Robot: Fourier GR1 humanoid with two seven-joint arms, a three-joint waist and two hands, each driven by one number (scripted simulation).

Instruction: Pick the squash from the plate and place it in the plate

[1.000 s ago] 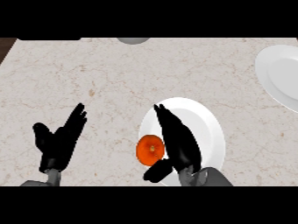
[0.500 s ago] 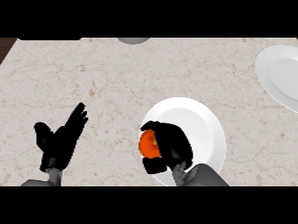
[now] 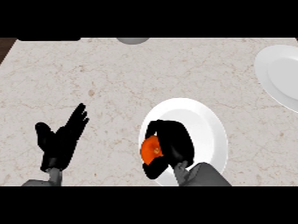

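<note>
Curling round the squash (image 3: pixel 151 150) on the near plate (image 3: pixel 207 118), the right hand (image 3: pixel 171 144) risks it slipping sideways during lifting, while the left hand (image 3: pixel 61 140) rests open

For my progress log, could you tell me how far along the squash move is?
Done: the right hand has curled round the orange squash. In hand: it sits over the near plate, not visibly lifted. Left: carrying it to the far plate. The left hand rests open.

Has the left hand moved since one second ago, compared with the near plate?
No. The left hand shows open at the same spot on the counter, left of the near plate. Only the right hand has closed round the squash.
</note>
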